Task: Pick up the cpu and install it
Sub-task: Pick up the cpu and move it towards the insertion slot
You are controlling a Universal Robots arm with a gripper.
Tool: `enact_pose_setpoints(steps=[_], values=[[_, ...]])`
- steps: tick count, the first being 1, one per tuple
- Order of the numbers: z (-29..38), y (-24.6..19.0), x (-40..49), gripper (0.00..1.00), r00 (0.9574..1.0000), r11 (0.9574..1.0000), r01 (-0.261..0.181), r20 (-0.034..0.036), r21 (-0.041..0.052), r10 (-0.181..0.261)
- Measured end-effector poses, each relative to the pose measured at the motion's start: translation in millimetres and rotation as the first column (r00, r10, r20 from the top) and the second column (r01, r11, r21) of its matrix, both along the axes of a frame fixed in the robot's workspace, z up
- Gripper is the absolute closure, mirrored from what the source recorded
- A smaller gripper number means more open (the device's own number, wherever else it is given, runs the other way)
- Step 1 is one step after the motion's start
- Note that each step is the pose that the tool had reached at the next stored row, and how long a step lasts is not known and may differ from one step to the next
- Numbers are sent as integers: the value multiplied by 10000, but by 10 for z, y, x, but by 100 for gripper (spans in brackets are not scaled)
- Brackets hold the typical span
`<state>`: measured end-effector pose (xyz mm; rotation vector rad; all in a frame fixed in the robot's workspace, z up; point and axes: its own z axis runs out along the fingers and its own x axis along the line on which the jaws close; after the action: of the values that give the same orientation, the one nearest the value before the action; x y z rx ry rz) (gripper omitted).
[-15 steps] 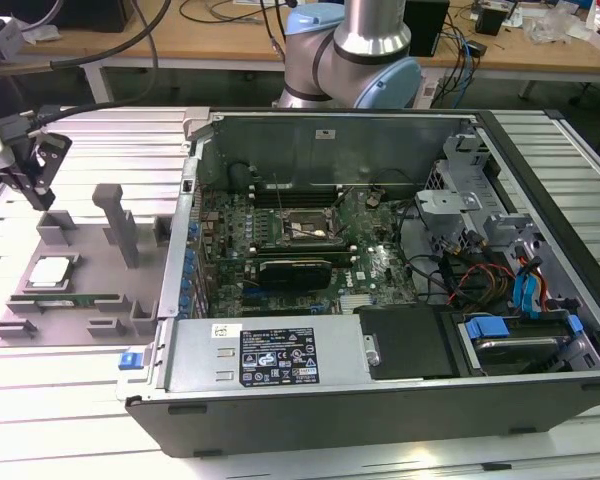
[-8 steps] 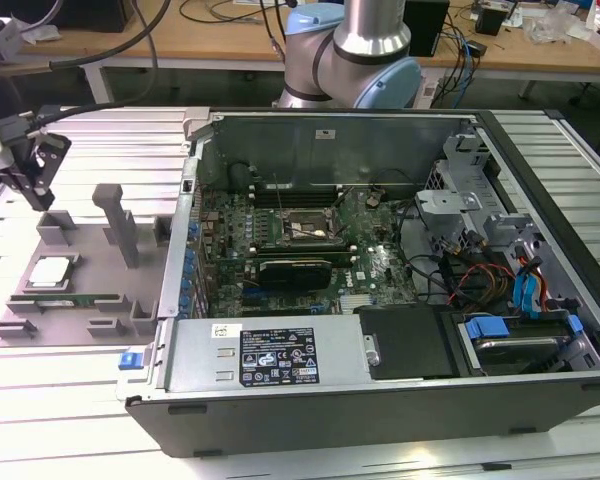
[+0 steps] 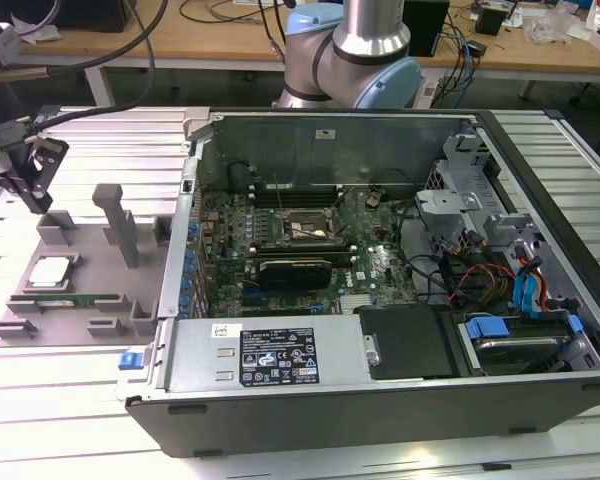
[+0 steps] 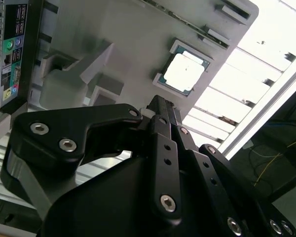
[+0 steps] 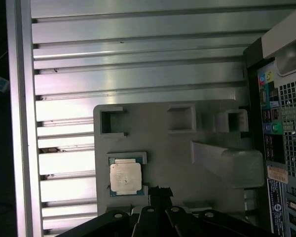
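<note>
Item: we log the cpu (image 3: 52, 272), silver top up, seated in a recess of the grey fixture tray (image 3: 85, 240) at the lower left of the exterior view, beside the opened computer case (image 3: 380, 385). We note the gripper (image 3: 42, 200) above the tray at that view's left edge, apart from the chip. In both wrist views its jaws look clenched together on nothing, tips near the chip's edge.

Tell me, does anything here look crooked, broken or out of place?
Nothing stands out. The cpu lies flat and square in its pocket on the grey holder, beside the open computer case. The gripper hangs close above the holder, holding nothing.
</note>
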<state>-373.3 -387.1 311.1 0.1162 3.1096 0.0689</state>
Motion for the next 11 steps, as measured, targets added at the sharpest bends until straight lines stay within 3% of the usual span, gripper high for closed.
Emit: enact_pose_setpoints(steps=[11], values=[[-64,0,-83,89,10000,10000,0,2,1,0]])
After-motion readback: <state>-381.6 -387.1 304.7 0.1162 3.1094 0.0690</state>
